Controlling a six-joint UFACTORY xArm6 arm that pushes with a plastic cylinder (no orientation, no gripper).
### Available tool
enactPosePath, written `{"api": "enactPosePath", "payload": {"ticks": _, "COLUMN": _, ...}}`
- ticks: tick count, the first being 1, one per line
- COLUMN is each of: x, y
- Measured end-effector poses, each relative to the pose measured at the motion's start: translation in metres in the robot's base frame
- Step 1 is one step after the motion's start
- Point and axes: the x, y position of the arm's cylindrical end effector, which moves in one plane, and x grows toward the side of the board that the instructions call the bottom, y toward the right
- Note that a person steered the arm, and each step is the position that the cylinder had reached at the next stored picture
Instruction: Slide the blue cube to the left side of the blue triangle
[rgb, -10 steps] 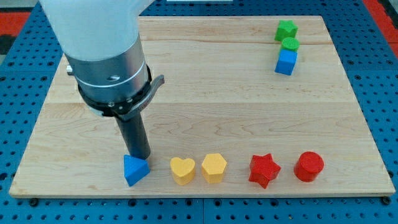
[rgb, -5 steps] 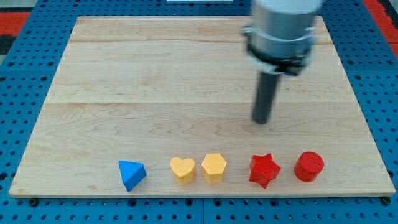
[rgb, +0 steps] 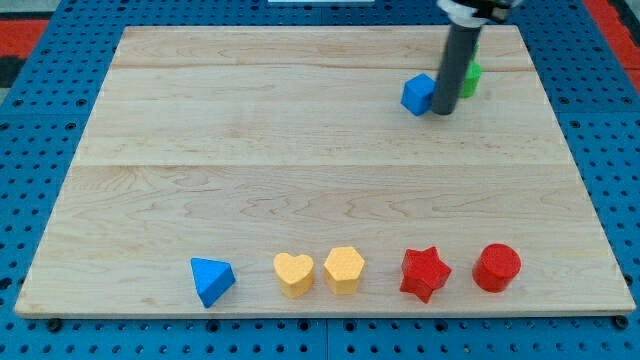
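Note:
The blue cube (rgb: 417, 94) sits near the view's top right on the wooden board (rgb: 250, 150). My tip (rgb: 443, 111) touches the cube's right side. The dark rod rises from it and hides most of the green blocks (rgb: 470, 78) behind it. The blue triangle (rgb: 211, 279) lies near the board's bottom edge at the view's lower left, far from the cube and the tip.
Along the bottom edge, right of the blue triangle, stand a yellow heart (rgb: 293, 273), a yellow hexagon (rgb: 344, 268), a red star (rgb: 424, 273) and a red cylinder (rgb: 496, 267). A blue pegboard (rgb: 40, 150) surrounds the board.
The rod has moved from the blue triangle across the board to the top right. The blue cube now sits left of where it was, away from the green blocks.

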Motion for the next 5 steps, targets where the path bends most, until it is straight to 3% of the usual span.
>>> {"api": "enactPosePath", "payload": {"ticks": 3, "x": -0.072, "y": 0.003}}
{"api": "enactPosePath", "payload": {"ticks": 5, "x": -0.072, "y": -0.070}}
